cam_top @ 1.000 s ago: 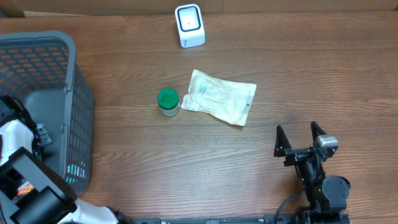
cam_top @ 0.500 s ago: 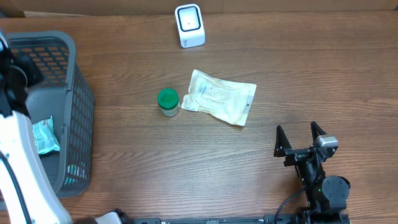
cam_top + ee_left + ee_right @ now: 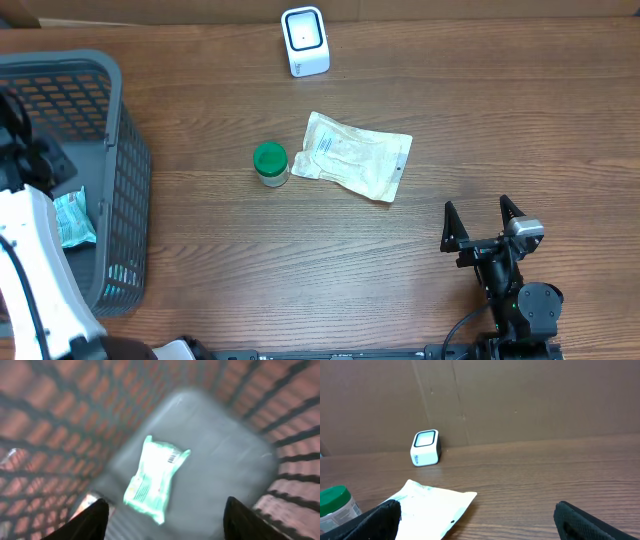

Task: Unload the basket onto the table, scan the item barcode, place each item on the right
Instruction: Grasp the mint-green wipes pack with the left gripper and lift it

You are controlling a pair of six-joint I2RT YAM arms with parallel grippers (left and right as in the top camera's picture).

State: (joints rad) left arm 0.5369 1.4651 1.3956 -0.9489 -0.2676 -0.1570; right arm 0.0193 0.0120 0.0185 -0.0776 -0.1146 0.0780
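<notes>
A: What is hard to make out?
B: The left wrist view is blurred: a green packet [image 3: 155, 477] lies loose in the basket [image 3: 120, 120], below the left gripper [image 3: 166, 502], parted and empty.
A: Further right?
B: Overhead shows jar [image 3: 270, 163], pouch [image 3: 352, 156] and far scanner [image 3: 305, 40]. The right gripper [image 3: 477, 206] is spread wide, empty.

Soft, even light is falling from above onto the wooden counter [image 3: 300, 260], casting only faint shadows, while the left wrist view is blurring heavily across the basket [image 3: 225, 435] mesh and the green packet [image 3: 155, 477], and the right wrist view is showing crisp, slightly dim detail.
</notes>
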